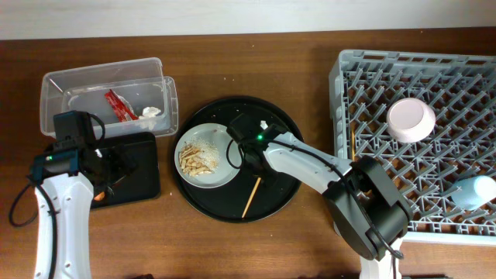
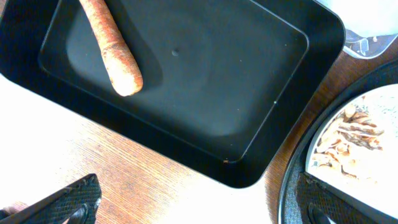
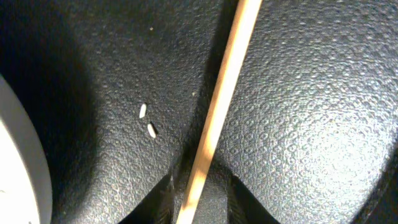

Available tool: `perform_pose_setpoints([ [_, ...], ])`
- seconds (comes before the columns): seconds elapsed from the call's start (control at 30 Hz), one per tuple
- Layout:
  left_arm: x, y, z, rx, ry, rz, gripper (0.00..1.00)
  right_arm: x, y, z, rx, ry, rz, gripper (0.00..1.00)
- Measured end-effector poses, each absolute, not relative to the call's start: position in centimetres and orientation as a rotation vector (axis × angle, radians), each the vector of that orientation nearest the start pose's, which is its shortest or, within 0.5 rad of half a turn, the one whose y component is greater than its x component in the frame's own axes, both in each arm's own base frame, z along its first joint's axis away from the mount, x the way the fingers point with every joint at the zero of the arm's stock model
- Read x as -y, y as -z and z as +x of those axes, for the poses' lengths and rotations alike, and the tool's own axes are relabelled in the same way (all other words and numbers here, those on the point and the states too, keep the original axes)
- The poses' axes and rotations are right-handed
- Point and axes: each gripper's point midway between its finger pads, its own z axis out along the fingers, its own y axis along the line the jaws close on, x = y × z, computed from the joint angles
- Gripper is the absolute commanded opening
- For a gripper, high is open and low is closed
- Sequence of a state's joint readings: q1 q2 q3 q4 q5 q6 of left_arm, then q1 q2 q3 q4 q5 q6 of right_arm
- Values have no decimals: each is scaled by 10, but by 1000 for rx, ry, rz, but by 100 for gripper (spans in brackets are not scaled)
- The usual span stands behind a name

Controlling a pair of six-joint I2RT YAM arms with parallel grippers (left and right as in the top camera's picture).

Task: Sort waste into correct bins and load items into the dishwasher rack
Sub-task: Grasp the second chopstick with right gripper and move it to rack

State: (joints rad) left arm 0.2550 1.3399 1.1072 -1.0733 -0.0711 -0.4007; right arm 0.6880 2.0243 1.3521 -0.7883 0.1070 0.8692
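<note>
1. Right wrist view: we record one wooden chopstick (image 3: 217, 106) lying slantwise on the round black tray (image 3: 311, 93). It passes between the fingers of the right gripper (image 3: 196, 190). The jaws stand narrow on either side of it, and we cannot tell whether they pinch it.
2. Two rice grains (image 3: 143, 111) lie beside the chopstick.
3. Overhead, we list a plate (image 1: 217, 174) with food scraps (image 1: 198, 160) on that tray.
4. Left gripper (image 2: 196, 208): jaws spread wide and empty, by the black rectangular tray (image 2: 217, 81) that holds the carrot stick (image 2: 115, 53).
5. Clear tub (image 1: 58, 85): red wrapper (image 1: 120, 106) and white tissue (image 1: 150, 111).
6. Rack (image 1: 345, 101): white bowl (image 1: 411, 120) and blue cup (image 1: 474, 191).
</note>
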Motion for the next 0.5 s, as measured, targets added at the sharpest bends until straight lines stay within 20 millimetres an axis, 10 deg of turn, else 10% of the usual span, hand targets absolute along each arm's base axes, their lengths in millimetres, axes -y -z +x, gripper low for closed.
perform_pose_setpoints([
  [0.5,-81,-135,264,-2714,-74,-938,99,-239,-2,313,-2988,-42,308,4],
])
